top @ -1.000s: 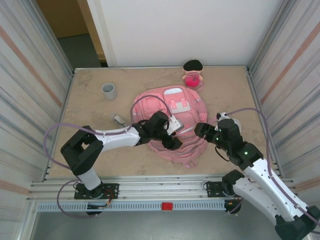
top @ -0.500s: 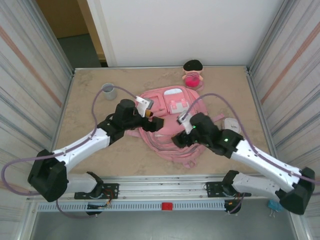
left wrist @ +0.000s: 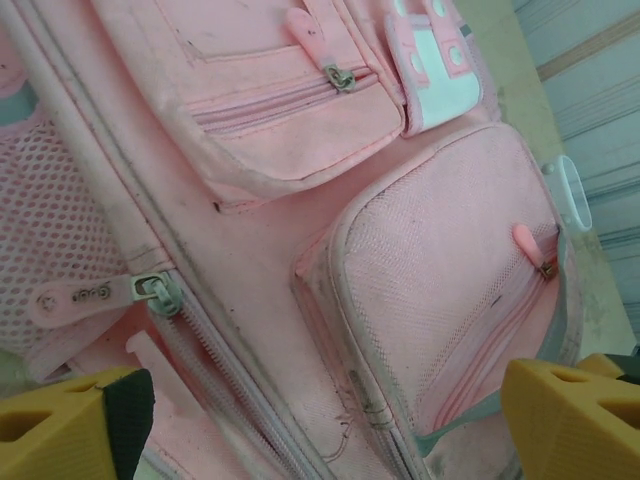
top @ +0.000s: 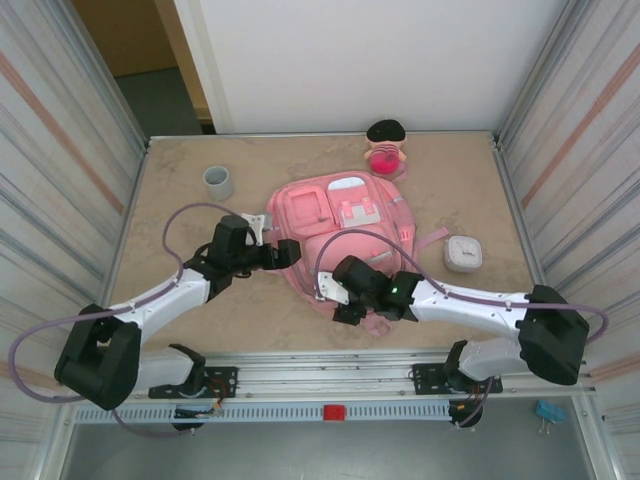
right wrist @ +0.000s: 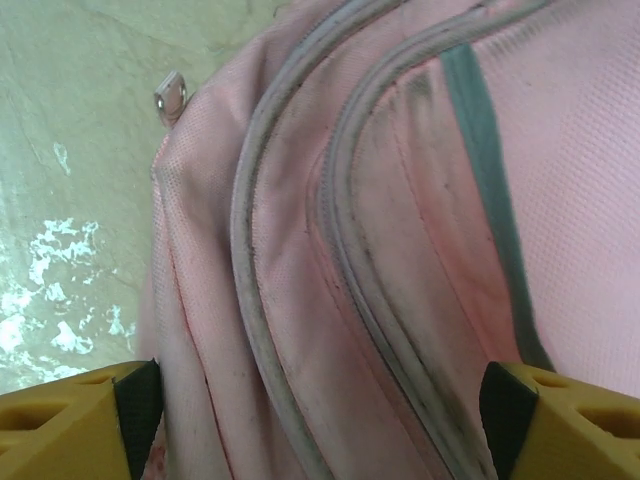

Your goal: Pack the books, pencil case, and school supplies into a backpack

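Observation:
The pink backpack (top: pixel 345 225) lies flat on its back mid-table, front pockets up. My left gripper (top: pixel 289 251) is at its left edge, open, its yellow fingertips (left wrist: pixel 70 422) spread wide over the front pockets (left wrist: pixel 440 270) and a main zipper pull (left wrist: pixel 160 293); nothing is held. My right gripper (top: pixel 345 303) is at the backpack's near end, open, fingertips (right wrist: pixel 570 420) spread over grey-piped seams (right wrist: pixel 300 300). The books are out of view.
A small white rounded case (top: pixel 463 253) sits right of the backpack. A grey cup (top: pixel 218 182) stands at the back left and a pink-and-black plush doll (top: pixel 385 148) at the back edge. Metal walls close in both sides.
The left gripper moved from the backpack's middle to its left edge and opened wider. The right gripper swung from the right side to the near end. The backpack now lies flatter.

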Controlling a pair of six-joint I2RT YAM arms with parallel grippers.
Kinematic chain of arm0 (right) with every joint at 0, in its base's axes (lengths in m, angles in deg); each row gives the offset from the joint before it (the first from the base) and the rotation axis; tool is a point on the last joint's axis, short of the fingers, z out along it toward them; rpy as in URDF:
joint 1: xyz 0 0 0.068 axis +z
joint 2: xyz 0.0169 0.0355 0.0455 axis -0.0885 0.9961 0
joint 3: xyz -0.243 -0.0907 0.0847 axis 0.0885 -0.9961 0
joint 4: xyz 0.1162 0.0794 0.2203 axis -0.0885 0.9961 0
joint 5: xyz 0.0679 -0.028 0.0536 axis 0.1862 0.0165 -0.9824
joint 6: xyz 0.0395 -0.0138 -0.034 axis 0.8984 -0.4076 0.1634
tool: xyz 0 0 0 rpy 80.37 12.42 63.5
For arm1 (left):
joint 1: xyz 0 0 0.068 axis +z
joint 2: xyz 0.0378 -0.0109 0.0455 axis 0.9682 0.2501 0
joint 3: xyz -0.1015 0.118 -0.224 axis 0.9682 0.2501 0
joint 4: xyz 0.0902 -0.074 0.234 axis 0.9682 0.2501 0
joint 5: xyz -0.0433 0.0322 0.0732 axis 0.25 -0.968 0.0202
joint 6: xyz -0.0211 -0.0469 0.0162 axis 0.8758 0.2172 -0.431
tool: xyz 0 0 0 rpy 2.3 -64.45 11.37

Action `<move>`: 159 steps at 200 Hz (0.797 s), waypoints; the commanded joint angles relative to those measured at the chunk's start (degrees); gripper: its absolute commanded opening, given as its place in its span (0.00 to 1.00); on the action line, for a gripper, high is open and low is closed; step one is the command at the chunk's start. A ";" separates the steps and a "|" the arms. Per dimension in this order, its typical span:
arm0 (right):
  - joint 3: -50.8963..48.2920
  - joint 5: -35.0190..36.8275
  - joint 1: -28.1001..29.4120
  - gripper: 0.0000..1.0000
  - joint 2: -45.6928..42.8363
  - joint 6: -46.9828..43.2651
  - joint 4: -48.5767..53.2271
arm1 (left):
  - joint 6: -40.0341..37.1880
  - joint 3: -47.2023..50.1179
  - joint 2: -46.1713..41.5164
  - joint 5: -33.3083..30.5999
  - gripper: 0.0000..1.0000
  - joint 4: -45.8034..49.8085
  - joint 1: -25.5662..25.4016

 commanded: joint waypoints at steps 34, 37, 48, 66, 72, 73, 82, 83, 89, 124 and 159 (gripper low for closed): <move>-0.75 -1.22 0.11 0.81 4.09 -5.58 -3.44 | 1.57 1.75 -2.75 -1.22 0.91 -1.45 1.61; -0.73 -0.94 0.14 0.81 4.31 -5.59 -3.53 | 1.65 1.68 -2.72 -1.21 0.91 -1.45 1.61; -0.67 -0.02 0.11 0.81 5.49 -6.12 -3.76 | 1.87 1.57 -2.45 -1.06 0.91 -1.63 1.74; 0.08 0.22 0.34 0.80 7.61 -7.19 -2.44 | 2.27 1.22 -2.10 -0.69 0.91 -1.89 1.70; 0.19 0.40 0.58 0.80 8.07 -7.48 -2.20 | 2.23 1.15 -2.10 -0.70 0.91 -1.89 1.75; 0.19 0.41 0.63 0.80 8.10 -7.54 -2.19 | 2.23 1.18 -2.10 -0.69 0.91 -1.89 1.77; 0.17 0.62 0.96 0.80 8.34 -7.98 -2.18 | 2.15 1.10 -2.12 -0.77 0.91 -1.74 1.73; 0.18 0.61 1.00 0.80 8.37 -8.06 -2.18 | 2.14 1.07 -2.15 -0.77 0.91 -1.73 1.71; 0.19 0.72 1.12 0.81 8.36 -8.08 -2.27 | 2.13 1.16 -2.20 -0.84 0.91 -1.63 1.82; 0.76 2.49 2.12 0.81 7.57 -8.38 -0.86 | 2.14 1.09 -2.45 -0.92 0.91 -1.30 1.87; -0.21 4.23 3.88 0.81 1.31 -7.72 0.76 | 1.94 1.22 -2.91 -1.24 0.91 -1.10 1.96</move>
